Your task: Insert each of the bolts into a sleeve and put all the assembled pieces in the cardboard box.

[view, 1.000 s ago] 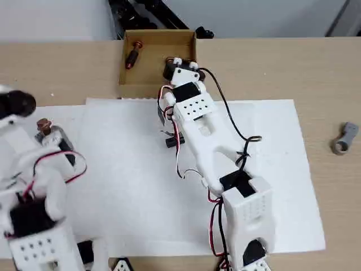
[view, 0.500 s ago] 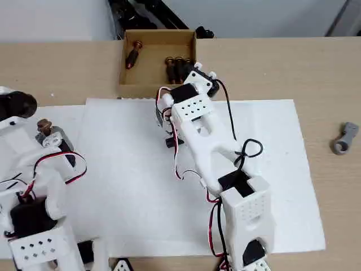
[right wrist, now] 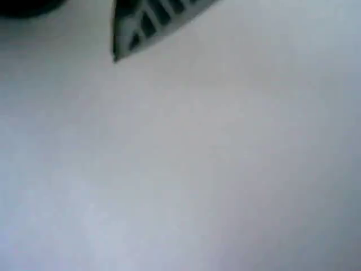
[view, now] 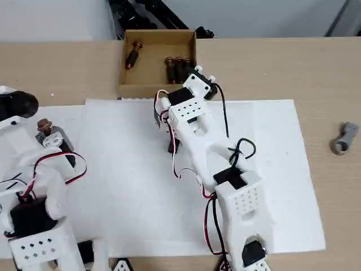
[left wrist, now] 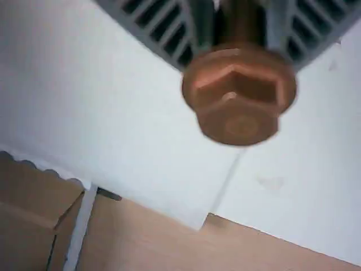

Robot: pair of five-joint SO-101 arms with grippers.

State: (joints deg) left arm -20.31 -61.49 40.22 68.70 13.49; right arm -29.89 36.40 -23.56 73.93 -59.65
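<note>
Light wooden bench (view: 282,62) with a white foam sheet (view: 124,169) on it holds a brown cardboard box (view: 128,84). Inside the box, one copper bolt in a dark sleeve (view: 133,55) lies by one side wall. A bunch of more such pieces (view: 176,66) lies by the other wall. The right claw (view: 196,84) is at the box's front corner, near that bunch. I cannot tell if it is open or closed. The left claw (left wrist: 240,22) is well away from the box. It is closed tight on a copper bolt with a six-sided head (left wrist: 239,96). A small grey plastic part (view: 344,138) lies far off on the box's other side.
</note>
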